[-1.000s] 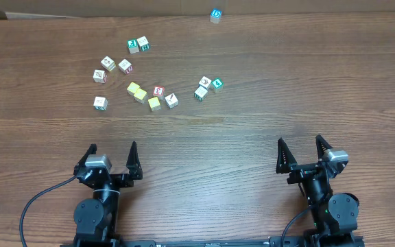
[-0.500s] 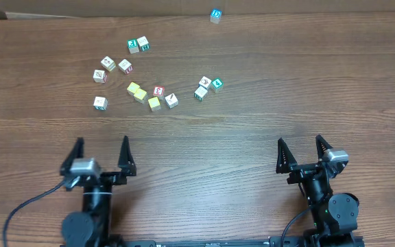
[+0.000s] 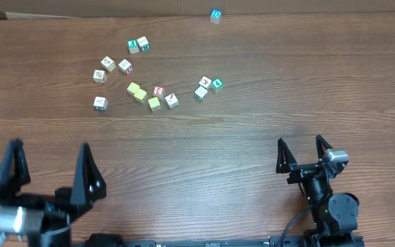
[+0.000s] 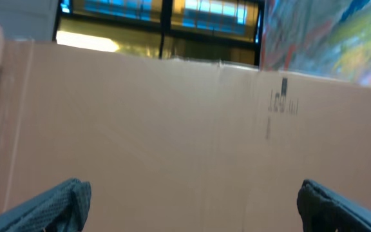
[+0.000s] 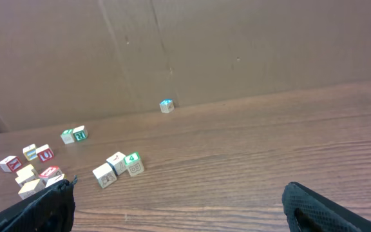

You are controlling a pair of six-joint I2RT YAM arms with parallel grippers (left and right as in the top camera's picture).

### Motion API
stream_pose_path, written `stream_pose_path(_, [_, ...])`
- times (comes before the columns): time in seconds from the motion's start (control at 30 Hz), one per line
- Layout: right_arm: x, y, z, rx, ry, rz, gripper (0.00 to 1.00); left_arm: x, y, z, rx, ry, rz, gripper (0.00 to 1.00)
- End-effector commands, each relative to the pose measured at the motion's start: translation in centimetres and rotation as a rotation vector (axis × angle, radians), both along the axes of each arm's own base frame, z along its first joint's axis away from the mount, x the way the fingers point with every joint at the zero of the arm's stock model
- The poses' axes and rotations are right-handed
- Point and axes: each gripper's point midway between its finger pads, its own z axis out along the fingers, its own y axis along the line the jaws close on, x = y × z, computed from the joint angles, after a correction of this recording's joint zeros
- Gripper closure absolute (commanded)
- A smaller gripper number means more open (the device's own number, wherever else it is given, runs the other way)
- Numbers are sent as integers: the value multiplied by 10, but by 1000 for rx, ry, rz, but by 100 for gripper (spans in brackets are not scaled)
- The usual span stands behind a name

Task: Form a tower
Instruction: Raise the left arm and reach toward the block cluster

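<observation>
Start at the near left with the left end effector [image 3: 49, 147], apparently lifted toward the overhead camera, spread wide and holding nothing. Expect no help from the left wrist view, filled mostly by the cardboard wall [image 4: 172, 129].

Look for the tower in vain: no stack yet, only loose cubes [image 3: 100, 102] lying flat and scattered over the far left half of the counter [image 3: 266, 123]. Treat this as the very start of the task.

Pick the base first. Favour one of the plain yellow cubes [image 3: 137, 92] near the middle of the scatter, two of them touching and a third near a red-edged cube [image 3: 158, 90]. Come straight down with the jaws squared to two opposite faces, without nudging the touching neighbour. Carry to bare wood nearer the arms, well apart from the scatter, and set flat before letting go.

Further right, note the trio holding the green cube [image 3: 217, 84], marked with a 4 as far as readable in the right wrist view, just beside a white neighbour [image 3: 205, 82]. Approach from its free side. Leave the lone blue cube [image 3: 215, 15] at the far edge for later, as probably the hardest reach.

At the near right, find the right end effector [image 3: 299, 143], low by its base, likewise wide and empty, well placed for that trio. Centre each cube on the one beneath, release slowly, lift straight up.
</observation>
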Motion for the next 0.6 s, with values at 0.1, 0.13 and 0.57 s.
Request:
stream_pose_path(0.1, [0,-1,-1,6,-7,-2,0,56,-27,36,133,230,-99,1])
stream_pose_path(0.13, [0,-1,-1,6,-7,-2,0,67,-31,38,154,286,-113,0])
stream_pose_path(0.57, [0,-1,-1,6,-7,-2,0,208,-42,-41,304,1013,-172,0])
